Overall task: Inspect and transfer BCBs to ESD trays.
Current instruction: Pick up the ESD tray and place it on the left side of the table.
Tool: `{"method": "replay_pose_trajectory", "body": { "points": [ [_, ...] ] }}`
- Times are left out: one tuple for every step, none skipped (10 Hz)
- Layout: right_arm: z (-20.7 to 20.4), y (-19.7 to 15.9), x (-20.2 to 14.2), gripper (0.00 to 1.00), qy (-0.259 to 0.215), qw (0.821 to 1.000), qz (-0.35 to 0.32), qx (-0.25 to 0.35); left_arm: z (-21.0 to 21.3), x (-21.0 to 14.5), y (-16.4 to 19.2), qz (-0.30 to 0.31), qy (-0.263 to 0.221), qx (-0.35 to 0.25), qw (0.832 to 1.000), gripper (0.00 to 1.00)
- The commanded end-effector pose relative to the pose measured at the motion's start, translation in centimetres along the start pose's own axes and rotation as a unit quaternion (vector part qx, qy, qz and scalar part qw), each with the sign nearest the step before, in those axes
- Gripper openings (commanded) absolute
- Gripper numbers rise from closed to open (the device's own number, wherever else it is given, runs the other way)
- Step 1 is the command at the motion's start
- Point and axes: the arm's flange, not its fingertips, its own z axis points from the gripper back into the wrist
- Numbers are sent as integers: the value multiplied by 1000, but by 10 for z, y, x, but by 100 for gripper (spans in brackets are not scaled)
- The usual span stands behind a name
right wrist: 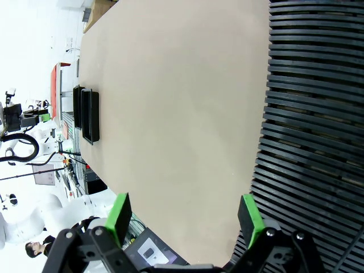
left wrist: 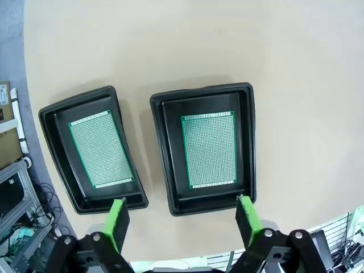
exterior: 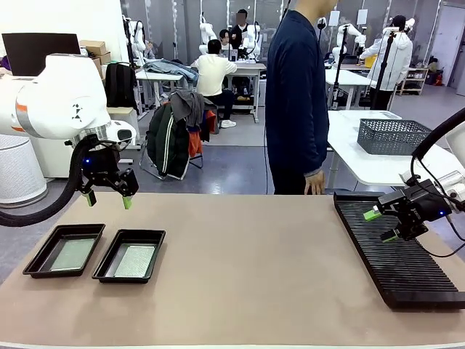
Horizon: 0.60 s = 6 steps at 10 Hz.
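Two black ESD trays sit side by side at the table's left front: one tray (exterior: 36, 263) (left wrist: 54, 122) and a second tray (exterior: 107, 263) (left wrist: 162, 142). Each holds a flat pale green PCB, one board (exterior: 71, 254) (left wrist: 101, 149) in the outer tray and one board (exterior: 135, 260) (left wrist: 209, 149) in the inner tray. My left gripper (exterior: 107, 198) (left wrist: 181, 220) hangs open above the trays with nothing between its fingers. My right gripper (exterior: 381, 225) (right wrist: 185, 215) is open and empty over the left edge of the black slotted rack (exterior: 403, 254) (right wrist: 315, 131).
A person in a dark blue top (exterior: 296, 102) stands at the far side of the table, a hand (exterior: 314, 183) hanging near the edge. A grey mesh basket (exterior: 392, 136) rests on a white table behind. The tan tabletop (exterior: 247, 269) lies bare between trays and rack.
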Motion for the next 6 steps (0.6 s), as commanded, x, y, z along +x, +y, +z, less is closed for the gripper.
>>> {"method": "replay_pose_trajectory", "body": {
  "points": [
    [0,0,1,100,-1,1000,-4,-8,-1,-1,0,1,-3,0,1000,100],
    [0,0,1,100,-1,1000,-4,-8,-1,-1,0,1,-3,0,1000,100],
    [0,0,1,100,-1,1000,-4,-8,-1,-1,0,1,-3,0,1000,100],
    [0,0,1,100,-1,1000,-4,-8,-1,-1,0,1,-3,0,1000,100],
    [0,0,1,100,-1,1000,-4,-8,-1,-1,0,1,-3,0,1000,100],
    [0,0,1,100,-1,1000,-4,-8,-1,-1,0,1,-3,0,1000,100]
  ]
}}
